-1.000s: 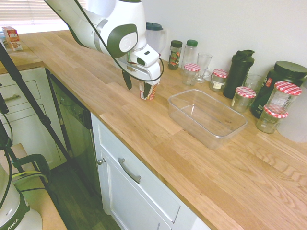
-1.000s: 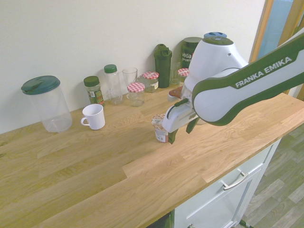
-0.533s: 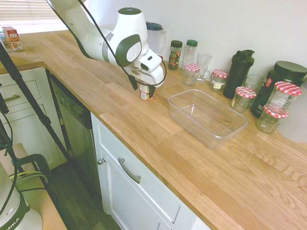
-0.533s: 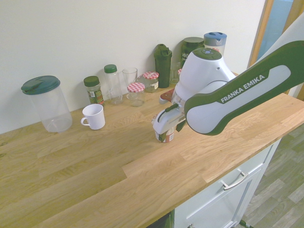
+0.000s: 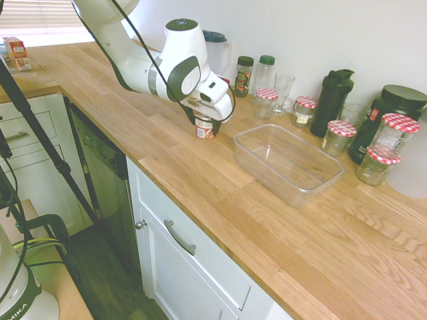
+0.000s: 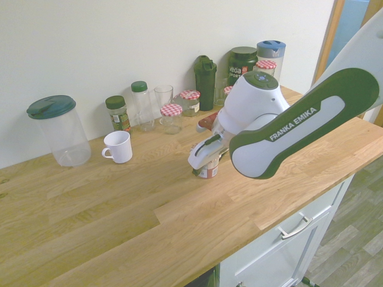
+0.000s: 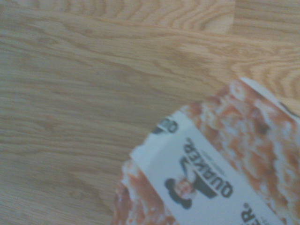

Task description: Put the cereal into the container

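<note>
The pale oak plank worktop [image 5: 200, 167] runs bare along its front edge above white cabinet doors. Further in, the white arm's pincer [image 5: 202, 123] is down over the small white cup of cereal with the red and orange label [image 5: 204, 131], which stands upright on the worktop; I cannot tell from these views whether the fingers are closed on the cup or apart. The wrist view shows the cup's lid [image 7: 220, 173] close up, with "QUAKER" in dark print on a white band. Beside the cup, a little apart, sits the large clear plastic rectangular tub with rounded corners [image 5: 288, 164], with nothing in it. In the second exterior view a white mug [image 6: 117, 146] stands near the wall. At the back, a row of glass jars with red-checked lids [image 5: 340, 137], a black shaker bottle [image 5: 333, 100] and a clear pitcher with a dark green lid [image 6: 55, 129] line the wall.
</note>
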Robot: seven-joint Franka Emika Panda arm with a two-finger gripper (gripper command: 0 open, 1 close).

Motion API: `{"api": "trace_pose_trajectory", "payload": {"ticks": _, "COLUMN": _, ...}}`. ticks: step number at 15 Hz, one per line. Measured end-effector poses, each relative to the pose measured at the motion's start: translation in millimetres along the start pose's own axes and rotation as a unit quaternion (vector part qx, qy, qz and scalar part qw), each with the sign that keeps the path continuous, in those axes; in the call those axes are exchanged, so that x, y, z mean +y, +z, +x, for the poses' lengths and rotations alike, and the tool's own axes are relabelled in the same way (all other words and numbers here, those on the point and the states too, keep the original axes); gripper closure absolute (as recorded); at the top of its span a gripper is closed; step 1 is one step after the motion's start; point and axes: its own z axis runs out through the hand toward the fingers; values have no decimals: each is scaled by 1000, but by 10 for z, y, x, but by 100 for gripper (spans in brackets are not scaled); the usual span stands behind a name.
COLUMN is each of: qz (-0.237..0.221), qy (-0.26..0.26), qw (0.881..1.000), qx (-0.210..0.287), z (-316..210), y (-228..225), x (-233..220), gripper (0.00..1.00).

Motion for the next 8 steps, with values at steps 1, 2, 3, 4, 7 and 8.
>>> {"api": "trace_pose_trajectory", "payload": {"ticks": 1, "qz": 10, "qy": -10, "qw": 1000, "qx": 2, "z": -28, "y": 11, "x": -36, "gripper": 100}}
{"api": "trace_pose_trajectory", "payload": {"ticks": 2, "qz": 15, "qy": -17, "qw": 1000, "qx": 2, "z": -54, "y": 10, "x": -69, "gripper": 100}}
{"api": "trace_pose_trajectory", "payload": {"ticks": 3, "qz": 18, "qy": -21, "qw": 1000, "qx": 1, "z": -72, "y": 6, "x": -89, "gripper": 100}}
{"api": "trace_pose_trajectory", "payload": {"ticks": 4, "qz": 19, "qy": -23, "qw": 1000, "qx": 0, "z": -74, "y": 5, "x": -93, "gripper": 100}}
{"api": "trace_pose_trajectory", "payload": {"ticks": 7, "qz": 19, "qy": -23, "qw": 1000, "qx": 1, "z": -54, "y": 7, "x": -68, "gripper": 100}}
{"api": "trace_pose_trajectory", "payload": {"ticks": 8, "qz": 20, "qy": -20, "qw": 1000, "qx": 2, "z": -43, "y": 7, "x": -53, "gripper": 100}}
